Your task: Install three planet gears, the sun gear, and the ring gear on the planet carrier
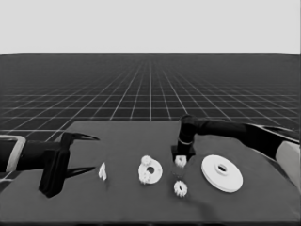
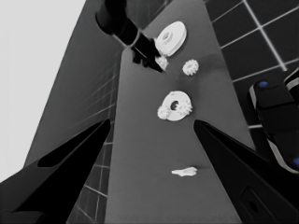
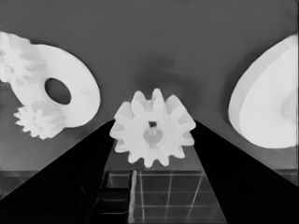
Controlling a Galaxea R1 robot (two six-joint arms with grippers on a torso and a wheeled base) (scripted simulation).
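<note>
Four small toothed gears are counted in the head view. Two gears (image 1: 146, 160) (image 1: 146, 177) are seen resting on the smaller round part (image 1: 150, 171), just left of the frame's centre, one at its upper edge and one at its lower edge. A third gear (image 1: 180, 161) is found right of that part, gripped between the fingers of the right gripper (image 1: 181, 158); in the right wrist view this gear (image 3: 153, 128) fills the centre of the frame, with a black finger pressed against each side of it. The fourth gear (image 1: 180, 189) is seen lying free on the table below the held one, apart from it. One larger round part (image 1: 222, 173) is seen lying flat at centre right, near the held gear but not touching it. One thin white piece (image 1: 102, 171) is seen at centre left, alone.

The parts are carried by a dark table (image 1: 122, 202); beyond its far edge a gridded floor is seen running to the horizon, under a pale blank band.

The right arm is brought in from the right edge, bent downward at the wrist over the gear. The left gripper (image 1: 80, 153) is held at the frame's left over the table's left end, its fingers spread apart around nothing, with the thin white piece just beside the lower fingertip.
</note>
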